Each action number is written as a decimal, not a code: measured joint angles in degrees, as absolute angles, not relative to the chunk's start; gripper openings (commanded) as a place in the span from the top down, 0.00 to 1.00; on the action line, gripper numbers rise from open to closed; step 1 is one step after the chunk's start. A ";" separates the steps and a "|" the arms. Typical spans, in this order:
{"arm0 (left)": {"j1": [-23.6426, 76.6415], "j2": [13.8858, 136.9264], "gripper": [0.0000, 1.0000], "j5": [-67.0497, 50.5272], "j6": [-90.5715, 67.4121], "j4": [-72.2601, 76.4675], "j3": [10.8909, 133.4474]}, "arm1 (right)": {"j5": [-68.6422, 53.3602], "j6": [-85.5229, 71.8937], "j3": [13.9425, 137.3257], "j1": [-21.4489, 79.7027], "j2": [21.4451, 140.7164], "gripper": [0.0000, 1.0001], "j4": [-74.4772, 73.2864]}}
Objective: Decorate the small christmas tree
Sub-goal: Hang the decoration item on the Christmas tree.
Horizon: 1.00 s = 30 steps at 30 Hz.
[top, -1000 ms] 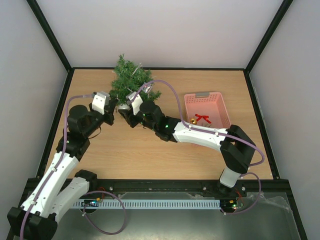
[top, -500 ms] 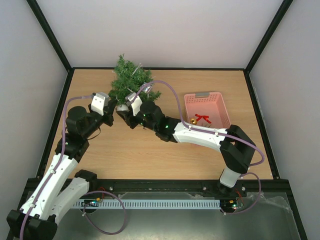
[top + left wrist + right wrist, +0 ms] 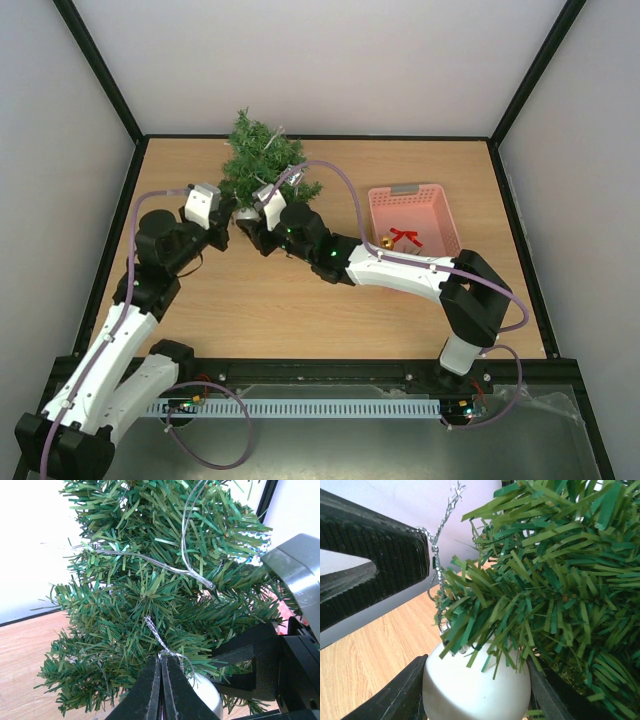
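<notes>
The small christmas tree stands upright at the bench's far edge, left of centre, bushy and dark green, with a clear wire strung through it. My left arm is bent up at its left. That claw is pinched tight on a silver thread. The right arm stretches across, its claw half open, gripping a white rounded piece under the lowest branches

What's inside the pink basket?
A red bow and a small gold ornament lie in the pink basket. The right arm covers the basket's near edge, so anything lying there is hidden.
</notes>
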<state>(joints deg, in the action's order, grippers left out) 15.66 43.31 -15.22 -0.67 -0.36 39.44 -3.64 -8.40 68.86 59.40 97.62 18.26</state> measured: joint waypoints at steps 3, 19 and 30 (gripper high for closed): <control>15.66 43.97 0.98 -15.22 -0.64 -0.30 39.44 | -3.01 -8.40 68.86 59.40 97.62 0.60 18.26; 15.66 45.30 0.98 -15.22 -0.58 0.54 39.33 | -1.50 -8.45 68.86 59.40 97.65 0.60 18.24; 15.66 45.15 0.98 -14.50 -0.19 -0.05 39.27 | -1.10 -9.43 68.86 59.40 97.65 0.60 18.22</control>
